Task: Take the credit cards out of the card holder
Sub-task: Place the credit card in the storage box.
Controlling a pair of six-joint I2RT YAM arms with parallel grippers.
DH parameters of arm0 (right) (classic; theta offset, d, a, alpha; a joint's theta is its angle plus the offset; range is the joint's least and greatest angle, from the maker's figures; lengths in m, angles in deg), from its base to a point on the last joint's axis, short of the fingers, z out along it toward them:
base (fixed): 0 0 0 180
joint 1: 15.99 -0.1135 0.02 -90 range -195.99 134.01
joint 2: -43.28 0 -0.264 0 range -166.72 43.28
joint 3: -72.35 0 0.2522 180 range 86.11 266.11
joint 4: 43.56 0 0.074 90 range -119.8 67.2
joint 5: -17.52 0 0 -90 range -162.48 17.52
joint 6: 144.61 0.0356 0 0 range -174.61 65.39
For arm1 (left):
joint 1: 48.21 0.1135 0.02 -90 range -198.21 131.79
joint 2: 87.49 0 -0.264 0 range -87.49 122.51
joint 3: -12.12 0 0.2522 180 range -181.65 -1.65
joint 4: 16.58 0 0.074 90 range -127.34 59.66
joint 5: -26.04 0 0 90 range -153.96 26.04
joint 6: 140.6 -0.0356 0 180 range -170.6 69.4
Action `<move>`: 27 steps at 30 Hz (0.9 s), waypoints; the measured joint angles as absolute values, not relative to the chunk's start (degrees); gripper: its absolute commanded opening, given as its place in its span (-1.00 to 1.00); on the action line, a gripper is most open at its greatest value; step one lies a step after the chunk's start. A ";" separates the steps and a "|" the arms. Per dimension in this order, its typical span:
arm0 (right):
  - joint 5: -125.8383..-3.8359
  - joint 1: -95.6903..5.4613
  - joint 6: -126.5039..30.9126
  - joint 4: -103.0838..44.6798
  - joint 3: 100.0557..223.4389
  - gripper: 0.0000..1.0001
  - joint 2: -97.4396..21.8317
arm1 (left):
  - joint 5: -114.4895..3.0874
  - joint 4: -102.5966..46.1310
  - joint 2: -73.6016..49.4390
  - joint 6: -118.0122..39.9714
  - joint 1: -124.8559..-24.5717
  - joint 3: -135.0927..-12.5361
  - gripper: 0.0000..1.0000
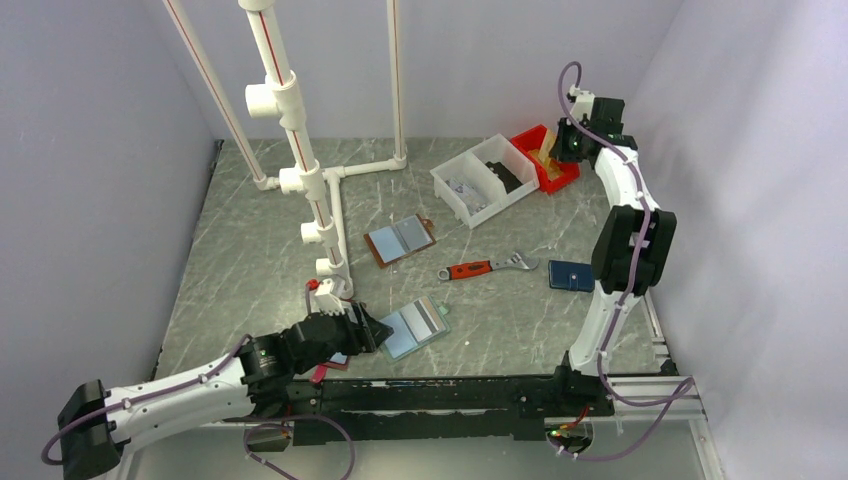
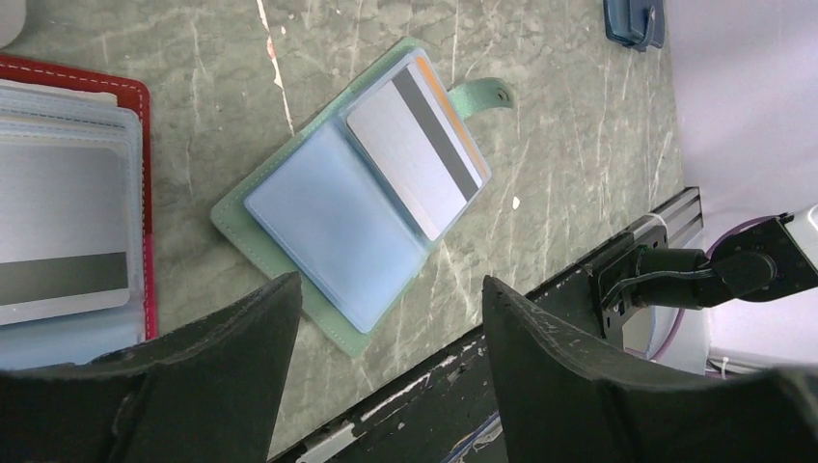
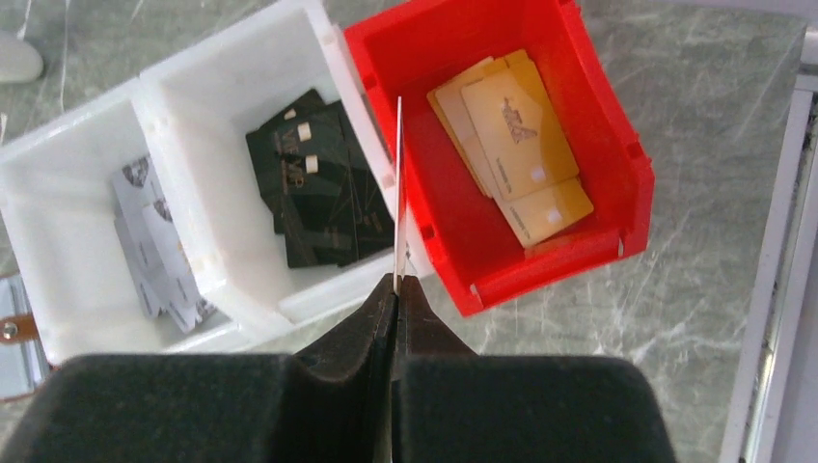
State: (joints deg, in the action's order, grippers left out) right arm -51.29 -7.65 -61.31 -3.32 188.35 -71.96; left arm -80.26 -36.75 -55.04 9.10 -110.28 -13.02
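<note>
While the right claw (image 3: pixel 395 280), well away from the card holder (image 2: pixel 328 231), pinches one card (image 3: pixel 398 174) edge-on, the left claw (image 2: pixel 391 289) gapes just above that holder, with cards (image 2: pixel 410 159) left inside.

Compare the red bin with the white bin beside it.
The red bin is a single compartment; the white bin is split in two. The red bin holds tan cards; the white bin holds black cards in one half and pale grey cards in the other. Both are open-topped and stand side by side.
</note>
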 measured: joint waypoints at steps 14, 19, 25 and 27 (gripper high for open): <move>-49.43 -6.29 -50.91 -5.26 196.39 -1.00 -81.01 | -81.46 -38.87 -55.72 9.23 -110.28 -13.02 0.61; -49.43 -6.14 -48.30 -6.42 197.09 -1.00 -82.46 | -81.87 -39.09 -55.35 9.21 -110.28 -13.02 0.64; -49.45 -5.29 -45.70 -7.56 197.97 -1.00 -84.20 | -81.92 -39.24 -54.89 9.23 -110.28 -13.02 0.68; -49.45 -4.83 -44.81 -8.00 198.05 -1.00 -84.82 | -81.94 -39.22 -54.60 9.23 -110.28 -13.02 0.69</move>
State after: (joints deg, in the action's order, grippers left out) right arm -49.45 -4.83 -44.81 -8.00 198.05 -84.82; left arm -81.94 -39.22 -54.60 9.23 -110.28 -13.02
